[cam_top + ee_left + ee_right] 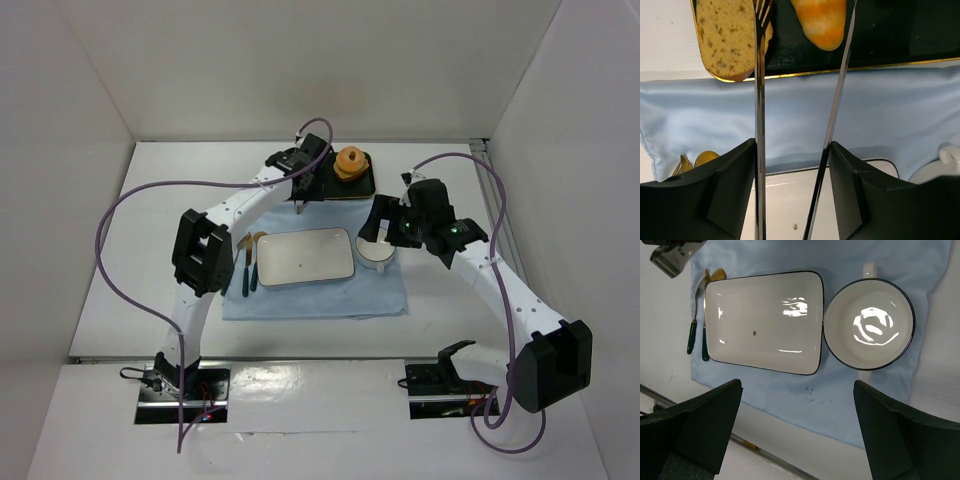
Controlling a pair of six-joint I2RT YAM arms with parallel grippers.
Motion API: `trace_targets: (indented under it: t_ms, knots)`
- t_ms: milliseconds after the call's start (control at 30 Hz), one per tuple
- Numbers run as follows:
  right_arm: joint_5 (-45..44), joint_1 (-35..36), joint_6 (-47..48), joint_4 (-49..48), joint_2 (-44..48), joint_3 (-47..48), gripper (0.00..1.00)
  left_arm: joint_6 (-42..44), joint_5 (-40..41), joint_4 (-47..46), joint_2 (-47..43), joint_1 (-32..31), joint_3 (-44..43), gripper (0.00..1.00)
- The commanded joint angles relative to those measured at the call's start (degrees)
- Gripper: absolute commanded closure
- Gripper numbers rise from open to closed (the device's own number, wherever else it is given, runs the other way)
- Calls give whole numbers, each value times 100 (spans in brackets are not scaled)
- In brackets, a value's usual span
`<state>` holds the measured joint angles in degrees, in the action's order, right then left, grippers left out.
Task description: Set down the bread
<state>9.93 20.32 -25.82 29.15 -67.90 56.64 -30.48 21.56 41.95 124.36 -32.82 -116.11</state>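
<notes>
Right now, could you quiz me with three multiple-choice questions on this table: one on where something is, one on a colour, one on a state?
1. Where does the bread lie? A on the white dish; B on the black tray; C in the cup.
2. What colour is the cloth? A light blue; B red; C green.
3. How is the right gripper? A shut on a spoon; B shut on the cup; C open and empty.
Answers: 1 B, it rests on the tray near the bread slice. 2 A, the cloth is pale blue throughout. 3 C, it gapes wide with nothing inside.
</notes>
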Motion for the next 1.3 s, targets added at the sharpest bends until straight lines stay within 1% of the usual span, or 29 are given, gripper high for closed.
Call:
trace_targets:
  t_ms: [0,400,500,567,633,733,800,900,1067,1267]
  knots:
    - [26,-54,78,-234,5,119,1,-134,94,67,106,-23,-280,30]
    - [79,-107,25,-234,5,66,1,-186,-222,67,326,144,-386,31]
    - [79,-107,25,-234,5,66,1,-186,-345,67,378,205,-386,34]
    - [79,-107,25,-234,5,14,1,-186,-407,67,379,206,-386,38]
    - [79,-107,25,-234,5,14,1,-125,-564,67,379,206,-386,38]
    - [132,-160,25,-286,5,-39,1,-125,-697,146,493,258,-517,43]
    - [132,-160,-27,-287,5,-39,1,-125,-697,199,545,258,-517,48]
    - [132,-160,-28,-287,5,-91,1,-125,-697,199,546,258,-517,49]
    - [184,-160,-81,-348,5,-145,1,-73,-697,199,292,258,-517,53]
    - [299,-160,-133,-453,5,-145,1,-19,-592,199,-200,258,-517,54]
